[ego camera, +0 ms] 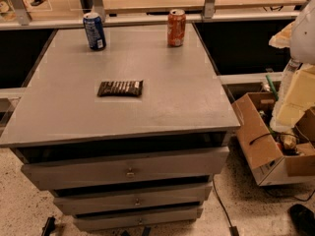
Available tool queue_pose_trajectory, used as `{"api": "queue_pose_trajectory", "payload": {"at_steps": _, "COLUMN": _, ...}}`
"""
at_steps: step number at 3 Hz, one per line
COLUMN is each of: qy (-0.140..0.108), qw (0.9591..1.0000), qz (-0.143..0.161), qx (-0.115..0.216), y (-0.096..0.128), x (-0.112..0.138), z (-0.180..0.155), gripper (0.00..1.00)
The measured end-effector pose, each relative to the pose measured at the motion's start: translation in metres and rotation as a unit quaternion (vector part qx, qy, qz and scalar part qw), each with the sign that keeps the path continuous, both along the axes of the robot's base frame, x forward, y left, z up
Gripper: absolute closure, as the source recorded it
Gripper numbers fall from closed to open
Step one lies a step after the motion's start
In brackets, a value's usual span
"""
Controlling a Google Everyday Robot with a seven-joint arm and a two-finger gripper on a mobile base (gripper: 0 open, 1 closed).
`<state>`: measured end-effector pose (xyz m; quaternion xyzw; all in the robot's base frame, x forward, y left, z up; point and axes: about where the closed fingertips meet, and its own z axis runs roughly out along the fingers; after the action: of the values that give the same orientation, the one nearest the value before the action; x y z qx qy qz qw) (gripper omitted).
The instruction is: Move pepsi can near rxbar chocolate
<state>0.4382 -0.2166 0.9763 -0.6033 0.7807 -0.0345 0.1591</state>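
Dim, warm light — faint sheen (across tabletop (197, 102)).

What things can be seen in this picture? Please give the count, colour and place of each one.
pepsi can: one, blue, upright at the far left of the cabinet top
orange-red can: one, upright at the far edge, right of the middle
rxbar chocolate: one, dark brown, flat near the middle of the top
cabinet: one, grey, three drawers
cardboard box: one, brown, on the floor at the right, filled with clutter
arm: one pale shape, probably the robot's, right edge
gripper: in view, right edge
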Motion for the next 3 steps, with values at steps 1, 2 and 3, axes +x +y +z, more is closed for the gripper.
{"api": "queue_pose_trajectory", "payload": {"at_steps": 1, "qy": 0.000, "qw": 1.0000, "qz": 0.000, "qx": 0.000, "y": 0.000, "x": 0.000, "z": 0.000, "gripper": 0.00}}
{"api": "queue_pose_trajectory", "payload": {"at_steps": 2, "qy": -0.010, "qw": 0.9994, "qz": -0.008, "qx": 0.033, "y": -0.002, "x": 0.006, "z": 0.002, "gripper": 0.00}}
{"api": "queue_pose_trajectory", "payload": {"at_steps": 3, "qy": -0.020, "qw": 0.9969, "qz": -0.024, "qx": 0.072, "y": -0.005, "x": 0.016, "z": 0.004, "gripper": 0.00}}
